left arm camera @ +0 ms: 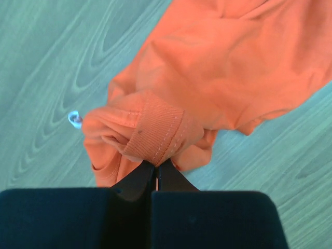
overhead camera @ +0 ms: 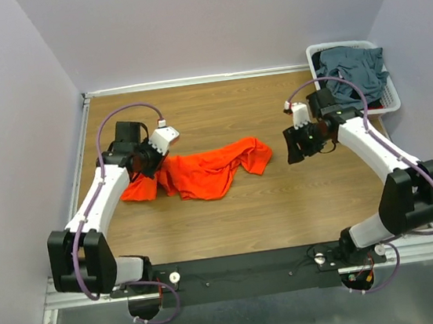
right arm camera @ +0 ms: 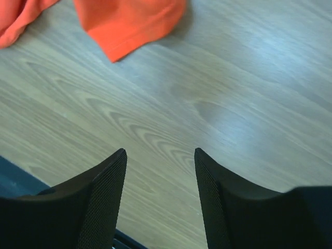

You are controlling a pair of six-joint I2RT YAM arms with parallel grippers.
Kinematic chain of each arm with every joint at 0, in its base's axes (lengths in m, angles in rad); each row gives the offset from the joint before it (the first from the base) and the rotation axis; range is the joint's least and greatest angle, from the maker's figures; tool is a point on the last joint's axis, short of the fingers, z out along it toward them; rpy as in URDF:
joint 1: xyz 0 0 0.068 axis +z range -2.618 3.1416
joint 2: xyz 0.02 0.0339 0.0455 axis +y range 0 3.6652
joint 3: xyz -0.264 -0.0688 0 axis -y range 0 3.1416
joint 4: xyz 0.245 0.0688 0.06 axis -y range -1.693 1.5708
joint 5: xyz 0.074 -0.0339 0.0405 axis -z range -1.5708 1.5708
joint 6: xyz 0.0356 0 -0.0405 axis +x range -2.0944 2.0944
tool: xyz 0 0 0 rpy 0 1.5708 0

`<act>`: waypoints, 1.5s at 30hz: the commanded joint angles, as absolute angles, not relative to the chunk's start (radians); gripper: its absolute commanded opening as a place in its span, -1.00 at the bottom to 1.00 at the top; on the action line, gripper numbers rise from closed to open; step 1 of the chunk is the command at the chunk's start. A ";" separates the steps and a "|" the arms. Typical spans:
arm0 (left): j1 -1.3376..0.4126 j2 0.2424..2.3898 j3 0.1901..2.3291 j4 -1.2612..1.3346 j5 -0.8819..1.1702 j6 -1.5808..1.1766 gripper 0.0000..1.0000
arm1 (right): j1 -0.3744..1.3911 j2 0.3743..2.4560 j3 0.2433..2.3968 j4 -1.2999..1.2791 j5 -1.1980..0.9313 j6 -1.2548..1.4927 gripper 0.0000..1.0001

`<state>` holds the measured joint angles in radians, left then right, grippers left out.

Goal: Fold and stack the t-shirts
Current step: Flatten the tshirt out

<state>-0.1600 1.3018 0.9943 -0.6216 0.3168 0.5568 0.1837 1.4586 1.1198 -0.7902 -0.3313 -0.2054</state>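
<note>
so, orange shirt (overhead camera: pixel 206 171): crumpled, spread across the middle of the table (overhead camera: pixel 232 223)
left gripper (left arm camera: pixel 156 168): fingers pressed together; pinching a bunched fold with a ribbed band at the shirt's left end
right gripper (right arm camera: pixel 161 155): fingers apart, nothing between them; over bare wood just right of the shirt, not touching it
grey shirts (overhead camera: pixel 355 70): heaped in the white basket (overhead camera: pixel 393 99) at the far right corner; well apart from both grippers
</note>
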 commanded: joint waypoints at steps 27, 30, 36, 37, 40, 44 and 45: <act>-0.041 1.447 1.126 -0.758 0.498 0.704 0.29 | 0.595 1.983 1.281 -0.552 -0.018 -0.204 -0.50; -0.075 1.398 1.086 -0.810 0.497 0.774 0.31 | 0.595 1.929 1.247 -0.554 -0.028 -0.193 -0.98; -0.216 1.324 0.942 -0.773 0.497 0.804 0.33 | 0.595 1.751 1.201 -0.581 -0.103 -0.155 -0.99; -0.238 1.325 0.924 -0.755 0.497 0.798 0.33 | 0.595 1.729 1.195 -0.584 -0.113 -0.152 -0.99; -0.322 1.351 0.871 -0.668 0.473 0.772 0.33 | 0.592 1.646 1.174 -0.606 -0.120 -0.141 -0.99; -0.388 1.407 0.815 -0.585 0.419 0.741 0.33 | 0.568 1.562 1.147 -0.635 -0.118 -0.150 -0.99; -0.399 1.417 0.802 -0.563 0.399 0.727 0.33 | 0.561 1.552 1.146 -0.640 -0.120 -0.150 -0.99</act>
<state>-0.3634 1.3853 0.8383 -0.6682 0.4522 0.7612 0.5819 1.6051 1.1736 -0.5919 -0.0956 -0.1608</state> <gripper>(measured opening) 0.662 0.011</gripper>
